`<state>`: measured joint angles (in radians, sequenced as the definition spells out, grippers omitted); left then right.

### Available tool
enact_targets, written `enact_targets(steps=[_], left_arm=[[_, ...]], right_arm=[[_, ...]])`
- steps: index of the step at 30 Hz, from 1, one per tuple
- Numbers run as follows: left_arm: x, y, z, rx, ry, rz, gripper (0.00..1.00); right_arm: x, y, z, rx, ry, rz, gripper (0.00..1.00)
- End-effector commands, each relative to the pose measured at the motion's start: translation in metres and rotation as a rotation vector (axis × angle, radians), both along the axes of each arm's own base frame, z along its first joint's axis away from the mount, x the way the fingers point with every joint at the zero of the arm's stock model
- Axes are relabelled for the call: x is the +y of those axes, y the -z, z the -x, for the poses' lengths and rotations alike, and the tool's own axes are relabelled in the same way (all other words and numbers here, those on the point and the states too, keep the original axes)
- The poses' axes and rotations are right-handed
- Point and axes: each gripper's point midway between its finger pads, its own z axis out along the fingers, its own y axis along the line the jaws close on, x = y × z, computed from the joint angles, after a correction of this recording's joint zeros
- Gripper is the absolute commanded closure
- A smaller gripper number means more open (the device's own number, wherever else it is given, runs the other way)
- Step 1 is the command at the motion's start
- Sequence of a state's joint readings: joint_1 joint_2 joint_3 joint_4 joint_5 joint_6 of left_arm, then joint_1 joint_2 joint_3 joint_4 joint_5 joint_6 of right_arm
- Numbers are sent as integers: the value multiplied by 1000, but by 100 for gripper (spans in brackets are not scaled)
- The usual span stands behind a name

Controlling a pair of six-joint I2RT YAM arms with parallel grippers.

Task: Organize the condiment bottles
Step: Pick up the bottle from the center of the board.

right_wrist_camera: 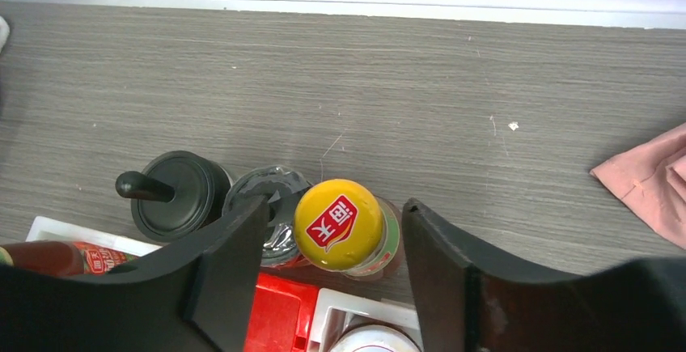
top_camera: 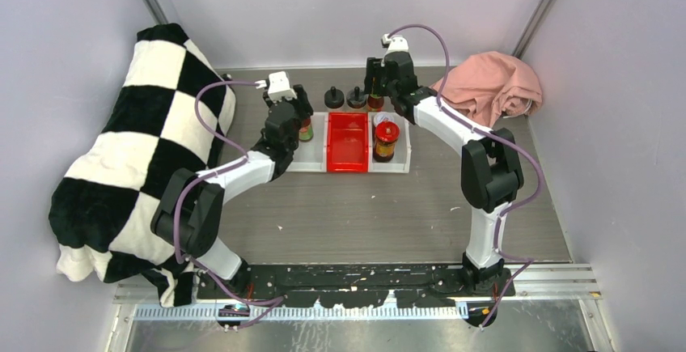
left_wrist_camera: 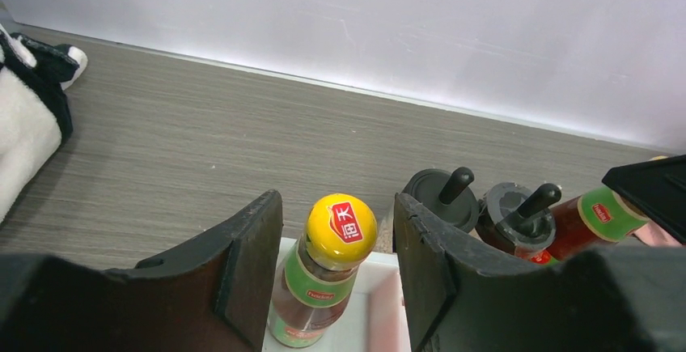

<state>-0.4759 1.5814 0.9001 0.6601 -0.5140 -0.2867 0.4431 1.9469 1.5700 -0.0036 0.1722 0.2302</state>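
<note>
A black-and-white checkered blanket [top_camera: 137,150] fills the left of the top view, and a pink cloth [top_camera: 489,85] lies at upper right. At centre, a red plastic bin [top_camera: 348,146] sits between two white plastic bins [top_camera: 402,158]. The squat red-lidded dark jar [top_camera: 386,140] stands in the right one. Two black-lidded clear shakers [top_camera: 334,97] stand just behind the row. The left gripper [left_wrist_camera: 336,231] has its jaws apart around a slim yellow-capped sauce bottle [left_wrist_camera: 319,287] in the left white bin, with a gap on each side. The right gripper [right_wrist_camera: 333,206], jaws likewise apart, straddles the second yellow-capped bottle [right_wrist_camera: 338,224], which stands on the grey table [right_wrist_camera: 485,85] beside the shakers.

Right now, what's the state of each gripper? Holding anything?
Left gripper: open, straddling the left yellow-capped bottle in the white bin, holding nothing.
Right gripper: open, straddling the right yellow-capped bottle on the table, holding nothing.
</note>
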Motion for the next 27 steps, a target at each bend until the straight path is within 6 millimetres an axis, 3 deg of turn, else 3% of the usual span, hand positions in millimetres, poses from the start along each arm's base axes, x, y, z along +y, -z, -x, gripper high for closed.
enact_targets(steps=[1, 7, 12, 19, 27], left_arm=[[6, -42, 6, -118, -24, 78, 46], [8, -44, 10, -129, -28, 94, 47], [11, -44, 12, -131, -36, 96, 47], [13, -45, 14, -134, -44, 100, 47], [14, -51, 18, -146, -50, 108, 47]], right_arm=[[0, -29, -11, -70, 20, -3, 38], [-3, -27, -13, -72, 33, 9, 74], [-5, -28, -14, -79, 40, 25, 98], [-12, -32, -13, -91, 60, 54, 99], [-23, -53, -15, -139, 96, 84, 99]])
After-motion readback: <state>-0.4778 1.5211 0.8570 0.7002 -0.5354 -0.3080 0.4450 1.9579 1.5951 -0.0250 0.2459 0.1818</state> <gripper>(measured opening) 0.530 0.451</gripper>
